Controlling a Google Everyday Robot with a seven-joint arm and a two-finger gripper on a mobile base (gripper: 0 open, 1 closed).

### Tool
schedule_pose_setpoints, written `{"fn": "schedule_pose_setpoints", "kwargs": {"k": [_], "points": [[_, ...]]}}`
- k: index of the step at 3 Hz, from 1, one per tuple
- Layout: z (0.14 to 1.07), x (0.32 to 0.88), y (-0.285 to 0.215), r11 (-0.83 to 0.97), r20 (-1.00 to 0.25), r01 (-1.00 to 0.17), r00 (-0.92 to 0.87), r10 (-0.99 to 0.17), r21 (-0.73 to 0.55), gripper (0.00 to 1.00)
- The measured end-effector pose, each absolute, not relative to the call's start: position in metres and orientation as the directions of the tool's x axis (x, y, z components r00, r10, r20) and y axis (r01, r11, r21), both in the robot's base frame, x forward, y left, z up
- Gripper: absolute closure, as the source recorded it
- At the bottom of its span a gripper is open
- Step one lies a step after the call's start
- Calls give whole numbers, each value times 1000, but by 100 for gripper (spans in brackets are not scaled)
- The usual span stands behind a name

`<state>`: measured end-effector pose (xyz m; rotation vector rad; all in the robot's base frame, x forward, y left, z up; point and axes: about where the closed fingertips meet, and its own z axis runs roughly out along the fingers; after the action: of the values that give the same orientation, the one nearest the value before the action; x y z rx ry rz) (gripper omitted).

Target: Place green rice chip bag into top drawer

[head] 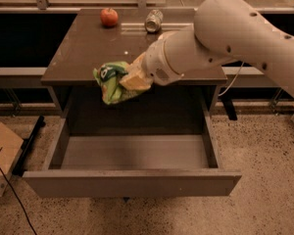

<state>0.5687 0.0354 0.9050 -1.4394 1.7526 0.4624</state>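
Observation:
The green rice chip bag point(111, 81) is crumpled, light green with a dark green logo, and hangs in the air at the table's front edge, above the back of the open top drawer point(132, 153). My gripper point(131, 78) is shut on the bag's right side, at the end of the white arm that reaches in from the right. The drawer is pulled fully out, with a smooth grey inside and a plain front panel point(132, 182). Nothing lies in it.
On the brown table point(83, 48) a red apple point(109, 17) sits at the back left and a metal can point(154, 21) lies at the back middle. A cardboard box point(1, 155) and a black cable are on the floor at left. My arm hides the table's right part.

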Motion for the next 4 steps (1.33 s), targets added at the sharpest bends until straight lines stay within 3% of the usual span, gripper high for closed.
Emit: {"fn": "schedule_pose_setpoints", "kwargs": {"k": [2,3,4], "points": [[845,479,-21,281,-683,-955,-143,-717,-95,100],[810,481,-25,293,-644,-955,-201,-739,-38,100],[771,489,-19,314,-619,-949,-260,-741,24,81]]}}
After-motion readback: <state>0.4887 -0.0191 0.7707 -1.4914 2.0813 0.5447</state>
